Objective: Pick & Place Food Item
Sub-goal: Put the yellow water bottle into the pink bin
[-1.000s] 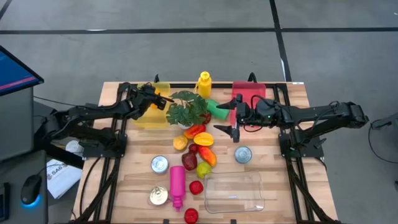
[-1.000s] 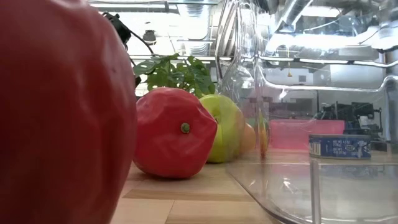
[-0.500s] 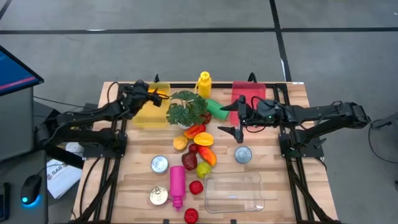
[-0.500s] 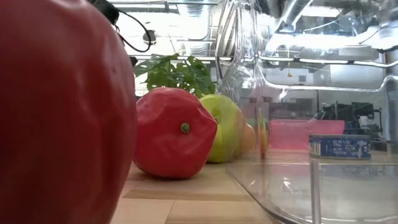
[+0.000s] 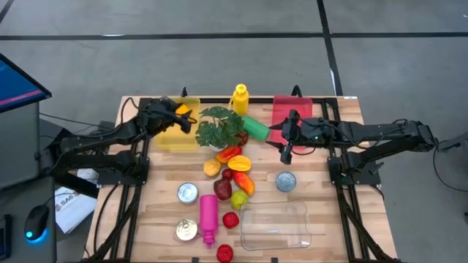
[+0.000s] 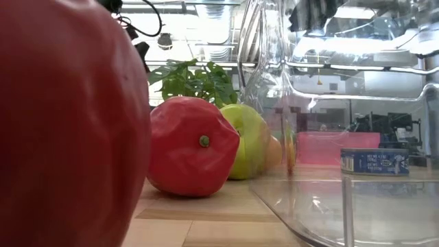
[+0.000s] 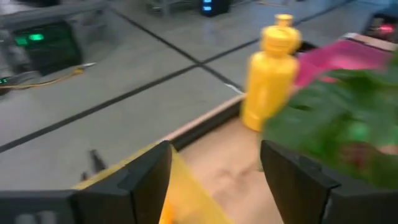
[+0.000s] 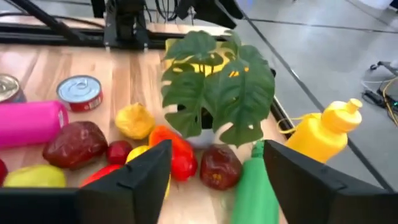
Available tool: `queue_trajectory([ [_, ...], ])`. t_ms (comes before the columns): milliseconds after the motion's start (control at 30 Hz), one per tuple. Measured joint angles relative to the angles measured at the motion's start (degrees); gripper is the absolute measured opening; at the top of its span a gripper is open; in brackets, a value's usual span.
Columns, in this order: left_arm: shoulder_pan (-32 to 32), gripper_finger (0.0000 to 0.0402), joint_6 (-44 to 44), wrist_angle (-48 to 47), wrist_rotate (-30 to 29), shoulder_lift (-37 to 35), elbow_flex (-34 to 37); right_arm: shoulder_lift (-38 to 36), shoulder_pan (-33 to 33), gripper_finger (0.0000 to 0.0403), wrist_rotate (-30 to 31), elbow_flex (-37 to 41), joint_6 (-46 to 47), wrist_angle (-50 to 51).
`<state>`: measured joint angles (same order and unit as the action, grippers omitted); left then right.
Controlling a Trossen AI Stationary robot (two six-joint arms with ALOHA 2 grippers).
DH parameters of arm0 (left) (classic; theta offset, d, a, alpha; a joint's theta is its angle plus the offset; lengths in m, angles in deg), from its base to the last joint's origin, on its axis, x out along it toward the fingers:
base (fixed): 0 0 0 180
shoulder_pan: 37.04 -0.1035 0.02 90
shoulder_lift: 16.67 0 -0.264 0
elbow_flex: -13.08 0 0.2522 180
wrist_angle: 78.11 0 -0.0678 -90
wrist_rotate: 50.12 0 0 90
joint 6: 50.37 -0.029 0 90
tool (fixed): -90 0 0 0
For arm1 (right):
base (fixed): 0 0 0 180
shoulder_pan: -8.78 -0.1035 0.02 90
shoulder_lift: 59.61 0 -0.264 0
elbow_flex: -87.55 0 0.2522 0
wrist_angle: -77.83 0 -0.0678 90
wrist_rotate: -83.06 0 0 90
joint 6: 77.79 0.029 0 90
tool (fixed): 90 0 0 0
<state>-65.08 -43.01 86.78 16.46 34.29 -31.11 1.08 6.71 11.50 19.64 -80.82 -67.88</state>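
Both arms reach inward over the tabletop point(image 5: 161, 212), jaws apart and empty; ahead of the right jaws point(image 5: 287, 144) lies a glossy green bottle point(image 5: 256, 128).

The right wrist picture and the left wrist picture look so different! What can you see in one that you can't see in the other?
Only the right wrist view shows the pile of toy food: a pink bottle, a tin can and a green bottle, past the right gripper with its fingers apart. Only the left wrist view shows the pink bin. Both show the yellow bottle and the leafy plant.
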Motion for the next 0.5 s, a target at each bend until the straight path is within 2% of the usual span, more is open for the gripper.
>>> queue_trajectory([
  [100, 2.9, 0.0212, 0.2, 2.0, 1.4, 0.0, 2.1, 0.1, -0.8, 0.0204, -0.4, 0.9, -0.3, -0.4],
  [367, 10.6, 0.0159, -3.1, 16.6, 1.4, 0.0, 8.8, 0.4, -0.9, 0.0086, -0.4, 4.3, -0.6, 0.2],
  [500, 12.9, 0.0136, -4.1, 17.7, 1.4, -0.5, 9.7, 0.3, 0.5, 0.0042, -0.4, 4.6, -1.5, -0.1],
])
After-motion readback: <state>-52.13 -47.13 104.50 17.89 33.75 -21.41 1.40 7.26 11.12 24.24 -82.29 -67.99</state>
